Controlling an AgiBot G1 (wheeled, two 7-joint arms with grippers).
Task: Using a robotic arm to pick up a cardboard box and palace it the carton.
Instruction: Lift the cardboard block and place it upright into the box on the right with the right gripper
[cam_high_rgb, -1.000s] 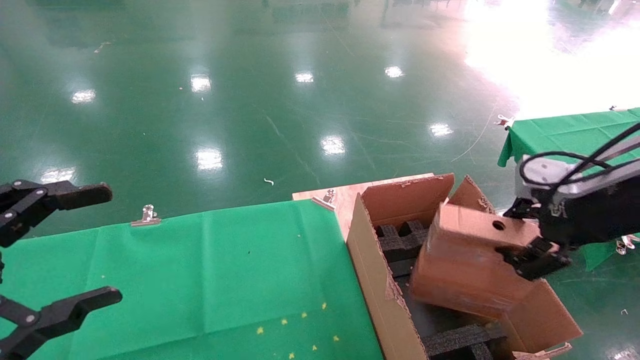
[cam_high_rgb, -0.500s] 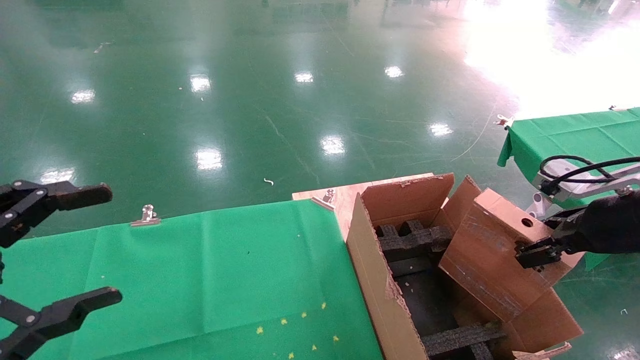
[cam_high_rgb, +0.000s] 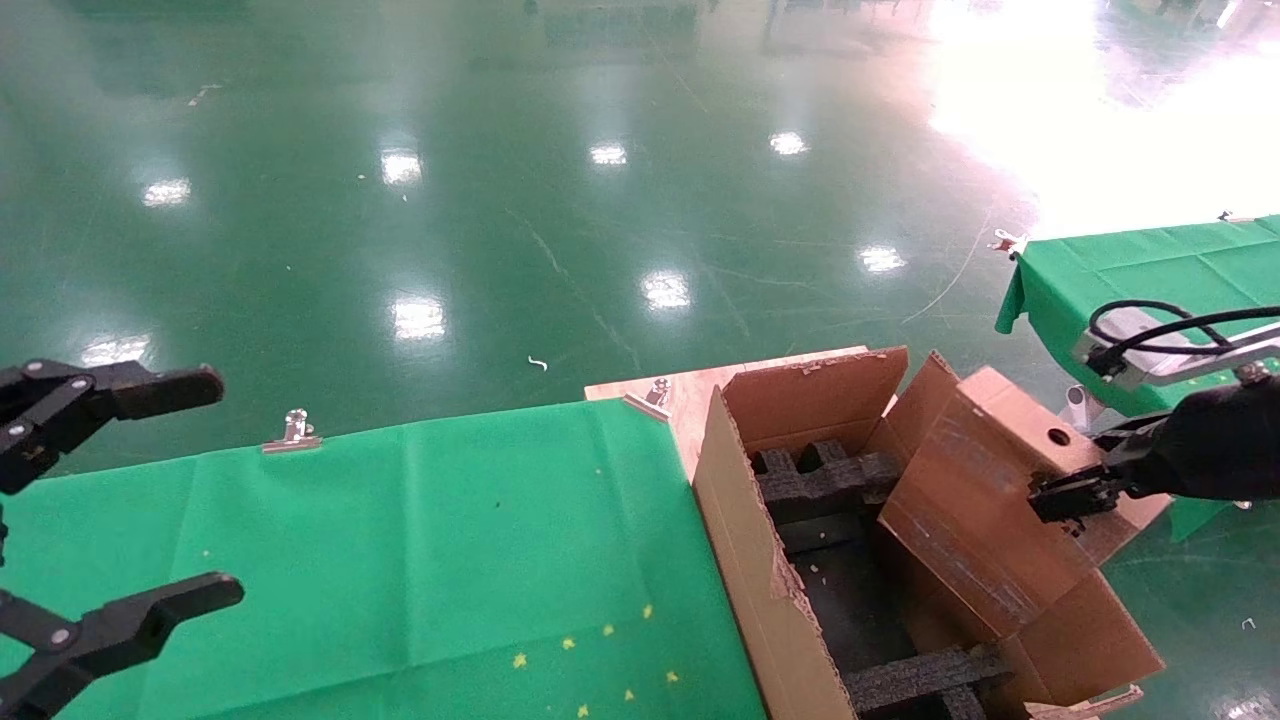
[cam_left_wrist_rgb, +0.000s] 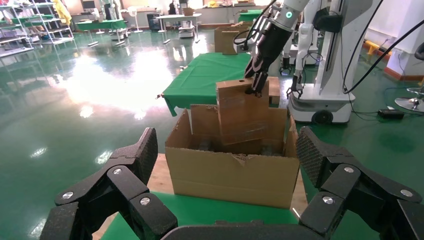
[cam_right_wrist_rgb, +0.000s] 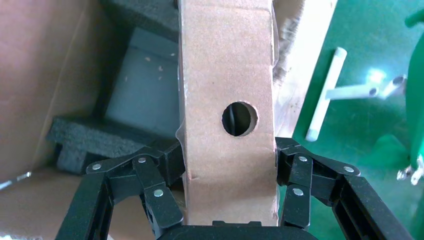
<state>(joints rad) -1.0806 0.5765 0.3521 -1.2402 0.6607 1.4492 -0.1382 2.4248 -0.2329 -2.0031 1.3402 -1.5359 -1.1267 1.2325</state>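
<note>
The right end effector (cam_high_rgb: 1075, 492) squeezes the cardboard box (cam_high_rgb: 985, 500). The box has tipped upright and moved down into the carton (cam_high_rgb: 745, 530), almost placed.

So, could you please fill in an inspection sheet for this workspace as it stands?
Surface: green cloth on a table, held by metal clips.
Job's things: cardboard box tilted, lower end inside the open carton; black foam inserts within.
Clutter: nothing seen.
Grippers: right gripper clamps the box's holed end; left gripper open over the cloth's left edge.
Cables: black cable along the right arm.
Surroundings: glossy green floor; second green table.
</note>
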